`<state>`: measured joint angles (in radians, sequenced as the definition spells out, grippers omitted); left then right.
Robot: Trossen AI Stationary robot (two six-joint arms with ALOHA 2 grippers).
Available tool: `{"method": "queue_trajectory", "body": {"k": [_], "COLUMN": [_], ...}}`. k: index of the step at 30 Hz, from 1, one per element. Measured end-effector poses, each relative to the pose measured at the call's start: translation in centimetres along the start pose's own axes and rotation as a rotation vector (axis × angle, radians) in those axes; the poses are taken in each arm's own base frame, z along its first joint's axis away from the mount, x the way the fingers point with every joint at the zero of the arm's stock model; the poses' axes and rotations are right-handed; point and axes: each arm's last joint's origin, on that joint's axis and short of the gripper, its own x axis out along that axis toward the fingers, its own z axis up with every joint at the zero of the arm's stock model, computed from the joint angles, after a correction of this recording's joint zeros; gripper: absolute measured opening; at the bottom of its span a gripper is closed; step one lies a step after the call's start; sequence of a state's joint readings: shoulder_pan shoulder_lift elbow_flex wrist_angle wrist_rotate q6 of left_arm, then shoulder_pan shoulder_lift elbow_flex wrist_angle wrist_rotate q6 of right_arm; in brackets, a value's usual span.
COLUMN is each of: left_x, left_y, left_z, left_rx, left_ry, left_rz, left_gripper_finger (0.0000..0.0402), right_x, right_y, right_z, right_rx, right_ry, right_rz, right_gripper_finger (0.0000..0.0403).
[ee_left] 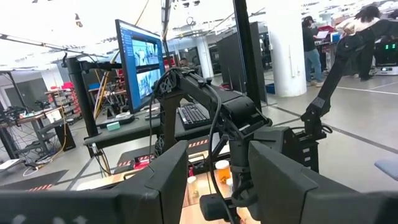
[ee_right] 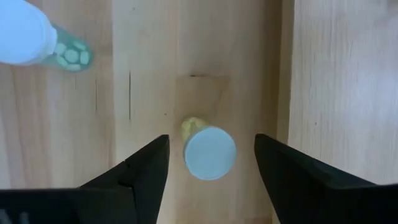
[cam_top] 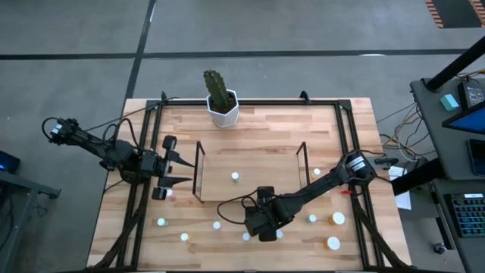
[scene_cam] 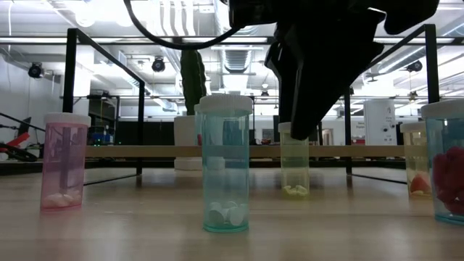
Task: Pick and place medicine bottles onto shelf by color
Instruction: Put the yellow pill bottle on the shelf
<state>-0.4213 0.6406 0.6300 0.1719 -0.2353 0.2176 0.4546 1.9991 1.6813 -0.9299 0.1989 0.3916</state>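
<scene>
Right gripper (ee_right: 211,163) hangs over a yellow-tinted medicine bottle (ee_right: 209,150) standing on the tabletop (ee_right: 323,74), jaws released either side of its white cap. Left gripper (cam_top: 182,171), jaws apart, waits beside the shelf (cam_top: 198,173).

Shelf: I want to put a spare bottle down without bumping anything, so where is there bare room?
The shelf holds one bottle, so its base either side is bare. The table strip between cactus pot and shelf is free too. The front edge is crowded with bottles, and the right hand is open around the yellow bottle.
</scene>
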Motion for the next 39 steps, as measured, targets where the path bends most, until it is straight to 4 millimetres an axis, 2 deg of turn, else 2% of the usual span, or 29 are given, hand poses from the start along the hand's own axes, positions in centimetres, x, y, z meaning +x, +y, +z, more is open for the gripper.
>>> {"method": "queue_trajectory", "body": {"k": [15, 22, 27, 32, 34, 39], "left_x": [0.0, 0.0, 0.0, 0.0, 0.1, 0.1], "left_y": [0.0, 0.0, 0.0, 0.0, 0.0, 0.0], "left_z": [0.0, 0.0, 0.0, 0.0, 0.0, 0.0], "left_rx": [0.003, 0.003, 0.003, 0.002, 0.002, 0.001], "left_ry": [0.002, 0.001, 0.000, 0.001, 0.002, 0.000], "left_rz": [0.000, 0.000, 0.001, 0.000, 0.000, 0.001], "left_gripper_finger": [0.0153, 0.0153, 0.0153, 0.0153, 0.0153, 0.0153], "right_x": [0.0, -0.5, -3.5, -7.5, -8.4, -8.3], "right_y": [-0.1, 0.0, -0.5, -3.5, -5.2, -9.7], "right_z": [0.1, 0.4, 1.9, 2.7, 2.8, 3.1], "right_rx": [0.005, 0.007, 0.035, 0.093, 0.123, 0.142], "right_ry": [0.004, 0.001, -0.073, -0.115, -0.112, -0.061], "right_rz": [0.019, 0.036, 0.106, 0.097, 0.078, 0.005], "right_gripper_finger": [0.0108, 0.0115, 0.0116, 0.0106, 0.0106, 0.0108]}}
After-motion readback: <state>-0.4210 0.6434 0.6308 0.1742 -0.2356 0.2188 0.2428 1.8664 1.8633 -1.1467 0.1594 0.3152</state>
